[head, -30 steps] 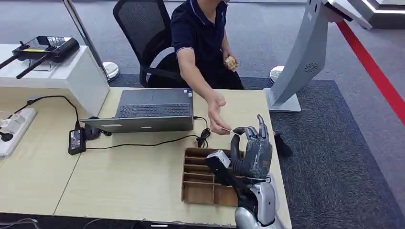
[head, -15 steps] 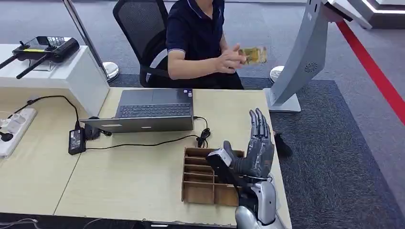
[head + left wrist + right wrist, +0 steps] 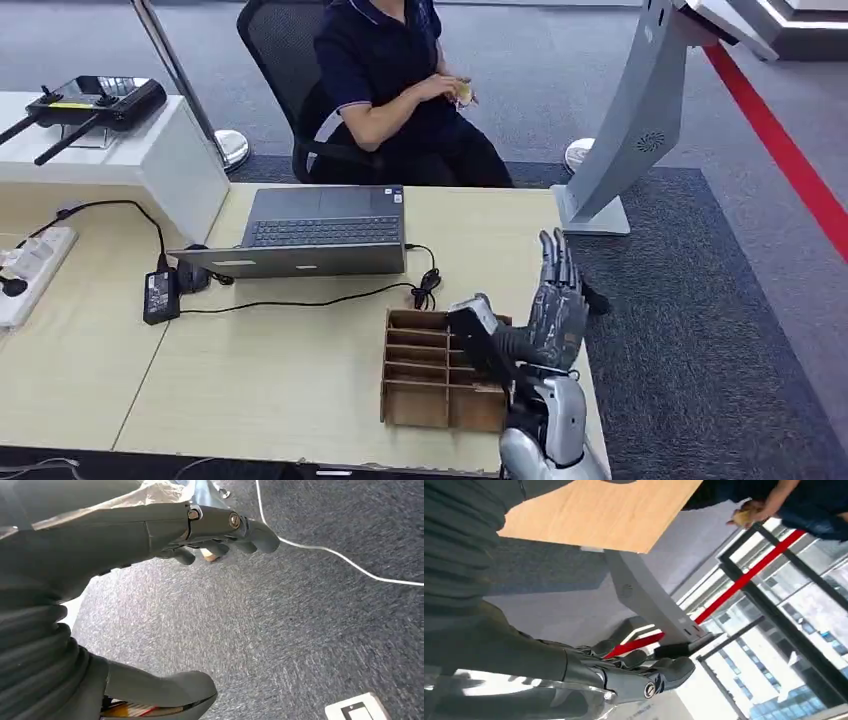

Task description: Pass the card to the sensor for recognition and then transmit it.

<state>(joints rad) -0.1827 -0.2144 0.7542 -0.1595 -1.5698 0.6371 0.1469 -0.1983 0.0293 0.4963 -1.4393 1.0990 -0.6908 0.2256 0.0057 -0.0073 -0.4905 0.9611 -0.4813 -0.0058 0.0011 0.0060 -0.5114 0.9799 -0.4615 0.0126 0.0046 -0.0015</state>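
A seated person point(image 3: 385, 75) across the desk holds the yellowish card point(image 3: 462, 92) in both hands close to the chest; the right wrist view shows the card point(image 3: 744, 517) there too. My right hand point(image 3: 555, 305) stands upright over the desk's right edge, fingers straight and apart, holding nothing. Its dark fingers point(image 3: 624, 672) also appear in the right wrist view. The grey sensor stand point(image 3: 640, 110) rises just beyond the desk's far right corner. My left hand point(image 3: 210, 530) hangs over grey carpet with thumb and fingers apart, holding nothing.
A wooden divided tray point(image 3: 430, 368) sits on the desk beside my right hand. A laptop point(image 3: 325, 232) lies mid-desk with a cable and power adapter point(image 3: 160, 293). A power strip point(image 3: 35, 262) is at the left; a controller point(image 3: 95, 100) rests on the white cabinet.
The person took the card from my right hand's fingertips and drew it back to the chest. My right hand's fingers straightened and it drifted slightly right, now holding nothing.
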